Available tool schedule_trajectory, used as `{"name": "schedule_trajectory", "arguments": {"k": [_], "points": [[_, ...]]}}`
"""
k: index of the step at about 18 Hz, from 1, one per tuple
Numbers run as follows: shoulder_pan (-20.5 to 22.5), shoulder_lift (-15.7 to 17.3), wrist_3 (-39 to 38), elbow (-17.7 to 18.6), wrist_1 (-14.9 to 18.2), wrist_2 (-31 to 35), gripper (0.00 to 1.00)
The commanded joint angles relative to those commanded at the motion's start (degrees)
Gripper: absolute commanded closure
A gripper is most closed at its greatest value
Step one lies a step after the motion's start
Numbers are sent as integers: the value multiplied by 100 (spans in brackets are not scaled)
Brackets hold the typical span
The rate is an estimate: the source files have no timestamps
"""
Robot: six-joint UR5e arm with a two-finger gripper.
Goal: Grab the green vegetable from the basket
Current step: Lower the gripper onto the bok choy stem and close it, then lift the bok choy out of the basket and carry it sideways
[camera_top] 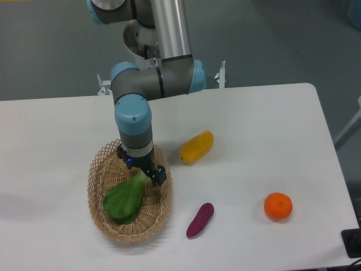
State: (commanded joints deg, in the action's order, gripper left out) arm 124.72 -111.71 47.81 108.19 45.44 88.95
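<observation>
The green vegetable (125, 199) lies in the oval wicker basket (108, 231) at the table's front left, its broad leaf toward the front left and its pale stem pointing up and right. My gripper (141, 168) hangs straight down over the stem end, inside the basket's right half. Its fingers straddle the stem and hide most of it. The jaws look spread on either side of the stem rather than closed on it.
A yellow fruit (197, 147) lies just right of the basket's far rim. A small purple piece (200, 219) sits in front, right of the basket. An orange (278, 206) rests farther right. The arm (152, 84) rises behind the basket.
</observation>
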Motion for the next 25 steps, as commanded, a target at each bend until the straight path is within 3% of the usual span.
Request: {"name": "schedule_trajectory", "arguments": {"k": [4, 10, 12, 21, 25], "points": [[-18, -44, -9, 18, -17, 35, 1], [-26, -18, 26, 0, -35, 35, 52], [-26, -9, 9, -17, -35, 35, 60], [0, 61, 44, -79, -35, 26, 68], [44, 263, 61, -88, -35, 9, 68]]}}
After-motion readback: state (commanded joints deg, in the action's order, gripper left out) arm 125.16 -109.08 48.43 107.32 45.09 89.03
